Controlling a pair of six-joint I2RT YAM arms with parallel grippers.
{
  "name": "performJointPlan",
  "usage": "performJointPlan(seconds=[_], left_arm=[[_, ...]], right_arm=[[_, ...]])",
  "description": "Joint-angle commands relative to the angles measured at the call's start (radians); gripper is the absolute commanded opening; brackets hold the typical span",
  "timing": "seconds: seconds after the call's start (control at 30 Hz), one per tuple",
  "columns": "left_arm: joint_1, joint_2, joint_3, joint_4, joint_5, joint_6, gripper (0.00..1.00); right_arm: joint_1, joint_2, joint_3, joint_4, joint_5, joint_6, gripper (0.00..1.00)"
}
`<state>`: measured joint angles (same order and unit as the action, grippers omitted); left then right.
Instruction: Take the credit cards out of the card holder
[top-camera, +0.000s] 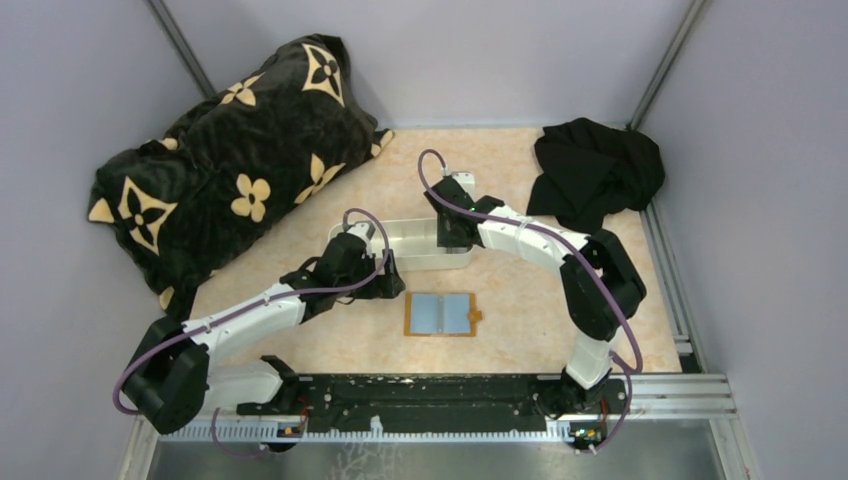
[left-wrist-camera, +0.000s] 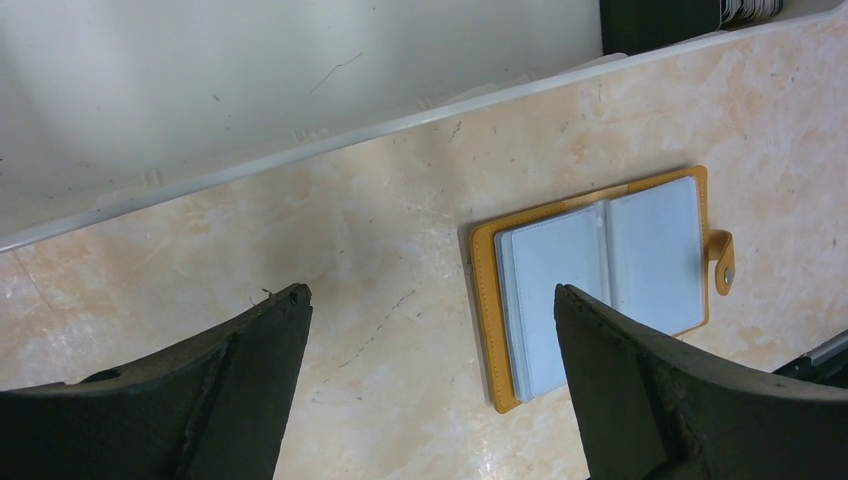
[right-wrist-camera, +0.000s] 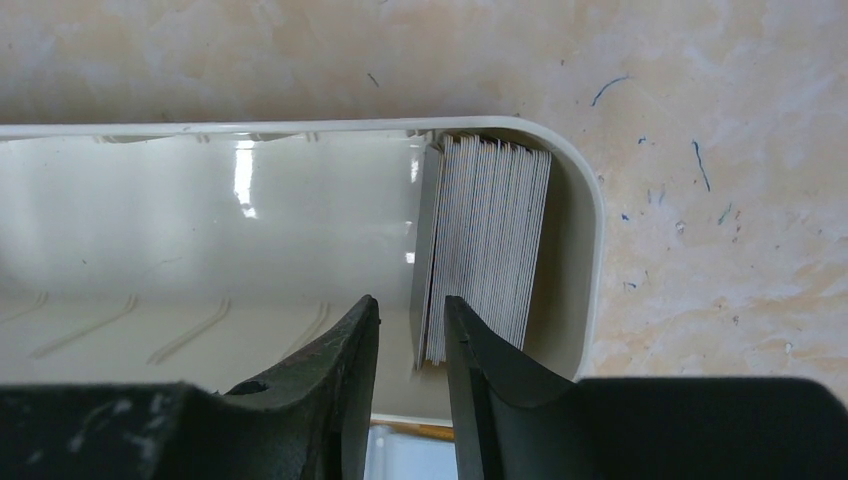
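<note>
Left claw (left-wrist-camera: 430, 300) nearest the wallet (top-camera: 440, 313), wide open, empty.
My right claw (right-wrist-camera: 410, 305) sits part-open astride the end card (right-wrist-camera: 424, 250) in the tray (right-wrist-camera: 300, 127), gripping nothing.

The left gripper (left-wrist-camera: 430, 295) hangs wide open above the marbled table (left-wrist-camera: 380, 220), the orange card holder (left-wrist-camera: 640, 250) lying open near the white tray (left-wrist-camera: 200, 90).

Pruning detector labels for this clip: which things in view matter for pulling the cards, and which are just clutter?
Job: card holder, lying open; credit cards, stacked on edge in the end of the white tray.
Lying about: black flower-patterned blanket; black cloth.
</note>
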<state>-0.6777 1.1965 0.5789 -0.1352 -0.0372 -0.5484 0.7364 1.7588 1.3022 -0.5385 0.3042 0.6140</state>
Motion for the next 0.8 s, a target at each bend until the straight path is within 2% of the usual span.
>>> performJointPlan(seconds=[0.0, 0.27, 0.33, 0.4, 0.43, 0.5, 0.57, 0.63, 0.73, 0.77], left_arm=[[0.006, 0.000, 0.001, 0.007, 0.005, 0.013, 0.97], [0.007, 0.003, 0.005, 0.020, 0.020, 0.010, 0.97], [0.007, 0.000, 0.003, 0.032, 0.004, -0.007, 0.99], [0.007, -0.001, 0.003, 0.057, 0.050, -0.014, 0.99], [0.007, -0.008, 0.002, 0.074, 0.085, -0.023, 0.97], [0.000, -0.033, -0.024, 0.131, 0.147, -0.033, 0.81], [-0.020, -0.052, -0.059, 0.174, 0.143, -0.028, 0.64], [-0.047, -0.048, -0.092, 0.197, 0.115, -0.019, 0.53], [-0.076, -0.040, -0.135, 0.241, 0.152, -0.037, 0.52], [-0.092, -0.040, -0.146, 0.267, 0.171, -0.049, 0.54]], right_arm=[[-0.003, -0.066, -0.005, 0.032, 0.016, -0.006, 0.32], [-0.001, -0.238, -0.027, 0.040, 0.055, -0.024, 0.32], [-0.002, -0.321, -0.067, 0.074, 0.053, -0.026, 0.34], [0.000, -0.429, -0.146, 0.140, 0.048, -0.032, 0.34], [0.001, -0.486, -0.201, 0.192, 0.039, -0.042, 0.34], [0.000, -0.607, -0.365, 0.299, -0.020, -0.080, 0.29], [0.001, -0.697, -0.494, 0.370, -0.099, -0.093, 0.24], [0.018, -0.741, -0.596, 0.402, -0.162, -0.069, 0.18], [0.136, -0.738, -0.681, 0.401, -0.096, -0.003, 0.16], [0.167, -0.726, -0.695, 0.404, -0.079, 0.015, 0.15]])
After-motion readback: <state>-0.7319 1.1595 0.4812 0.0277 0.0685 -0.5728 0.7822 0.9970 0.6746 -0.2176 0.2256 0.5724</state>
